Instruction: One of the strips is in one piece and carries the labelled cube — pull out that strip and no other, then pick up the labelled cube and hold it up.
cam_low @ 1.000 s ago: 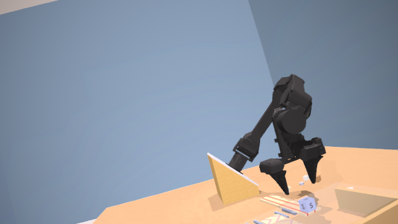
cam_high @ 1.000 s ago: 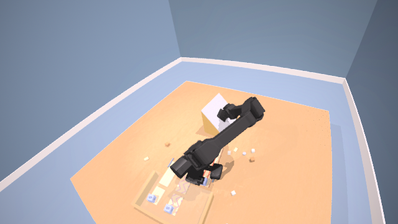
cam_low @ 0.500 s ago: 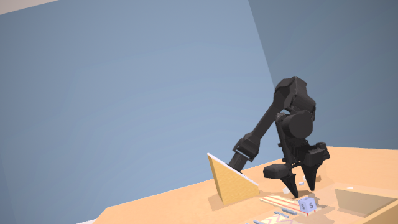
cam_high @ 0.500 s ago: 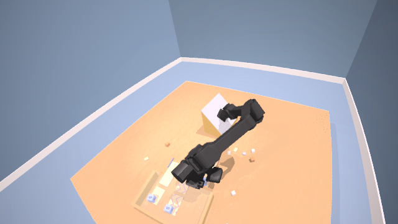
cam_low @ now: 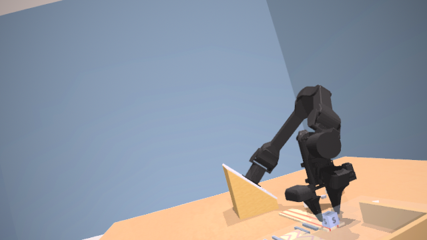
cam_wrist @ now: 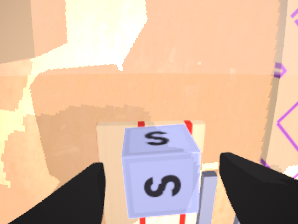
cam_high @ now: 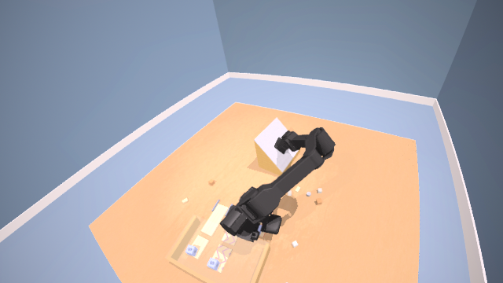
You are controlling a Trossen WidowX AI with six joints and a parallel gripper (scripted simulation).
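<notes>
The pale blue cube [cam_low: 330, 220] [cam_wrist: 137, 187] marked S sits on the strip with two red lines [cam_low: 297, 215] [cam_wrist: 112, 155]. The gripper [cam_low: 329, 217] [cam_wrist: 162, 165] is open, with its fingertips low on either side of the cube and gaps beside it in the wrist view. In the top view the arm hides most of this cube and strip. A strip with purple zigzags [cam_high: 223, 253] lies in two pieces and bears another blue cube [cam_high: 213, 263]. A plain cream strip [cam_high: 214, 221] is parted from a short piece [cam_high: 202, 241] beside a third blue cube [cam_high: 192, 250].
A grey-blue rail [cam_wrist: 206, 200] [cam_low: 310, 227] stands close beside the red-lined strip, by one finger. A low wooden wall [cam_high: 185, 239] [cam_low: 387, 217] runs around the strips' far ends. A wedge with a white sloping top [cam_high: 271, 135] [cam_low: 255, 203] stands behind. Several small blocks lie about.
</notes>
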